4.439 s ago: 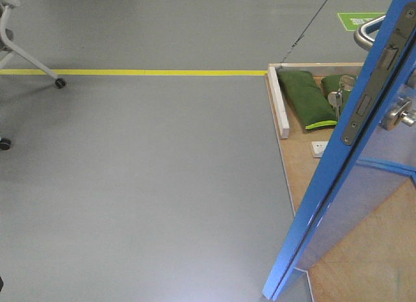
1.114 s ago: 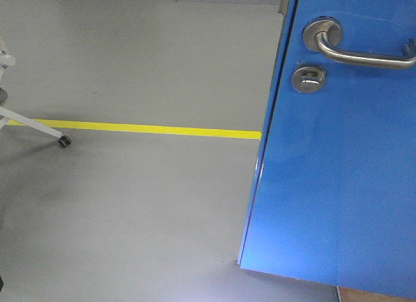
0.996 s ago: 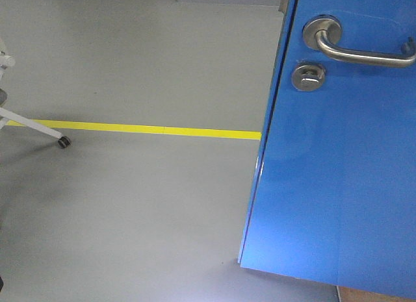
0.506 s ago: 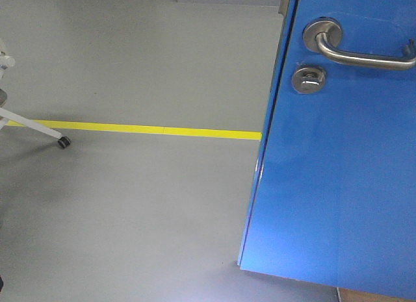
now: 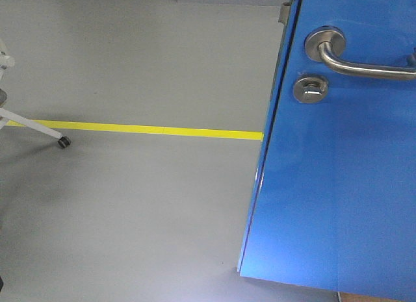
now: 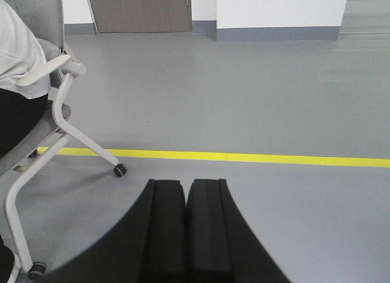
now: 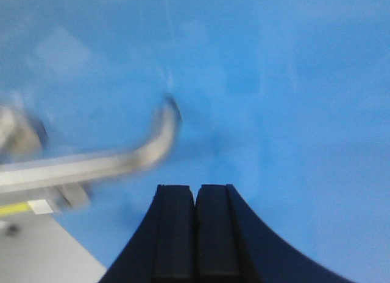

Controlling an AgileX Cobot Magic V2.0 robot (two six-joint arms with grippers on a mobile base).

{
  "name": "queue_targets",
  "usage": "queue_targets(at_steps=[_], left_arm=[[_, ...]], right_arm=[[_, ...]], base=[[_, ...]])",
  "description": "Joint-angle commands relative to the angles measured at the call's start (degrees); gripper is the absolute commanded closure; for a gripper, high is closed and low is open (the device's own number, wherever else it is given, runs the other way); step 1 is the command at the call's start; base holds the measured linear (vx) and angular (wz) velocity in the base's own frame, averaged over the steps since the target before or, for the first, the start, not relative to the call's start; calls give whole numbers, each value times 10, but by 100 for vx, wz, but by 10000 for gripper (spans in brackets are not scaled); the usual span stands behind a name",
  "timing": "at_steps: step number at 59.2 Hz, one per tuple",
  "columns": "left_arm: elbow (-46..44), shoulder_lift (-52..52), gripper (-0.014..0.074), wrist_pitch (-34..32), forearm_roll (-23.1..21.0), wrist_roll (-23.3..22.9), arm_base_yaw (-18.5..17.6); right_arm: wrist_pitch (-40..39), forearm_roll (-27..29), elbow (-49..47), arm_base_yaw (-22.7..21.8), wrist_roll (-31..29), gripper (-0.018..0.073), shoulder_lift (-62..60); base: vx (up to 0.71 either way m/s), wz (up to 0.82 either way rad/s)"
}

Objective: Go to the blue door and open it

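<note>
Facing blue door (image 7: 274,82), right fingers (image 7: 177,234) pressed together, empty, just below lever handle (image 7: 91,164).

Even, soft indoor light with faint floor shadows; the right wrist view is blurred, its lever handle (image 7: 91,164) smeared.

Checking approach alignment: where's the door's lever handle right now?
Front view: lever handle sits upper right on the blue door, just above the thumb-turn lock.
</note>
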Motion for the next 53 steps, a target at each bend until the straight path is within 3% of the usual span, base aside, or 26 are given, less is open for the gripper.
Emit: queue_targets(at_steps=[1,11,30,41,53], left_arm=[[-18,-10,526,-46,0,-2,-1],[-18,-10,526,-46,0,-2,-1],[-18,-10,526,-46,0,-2,-1],[-18,-10,526,-46,0,-2,-1],[-18,-10,526,-46,0,-2,-1]], right_arm=[[-116,-59,71,8,-3,564,-73],[-192,-59,216,7,-2,564,-201],[-195,-86,389,7,-4,564,-370],[-159,-83,412,7,-3,564,-444],[-156,-85,412,7,-3,564,-439]], base=[[0,0],[0,0],[0,0],[0,0],[0,0]])
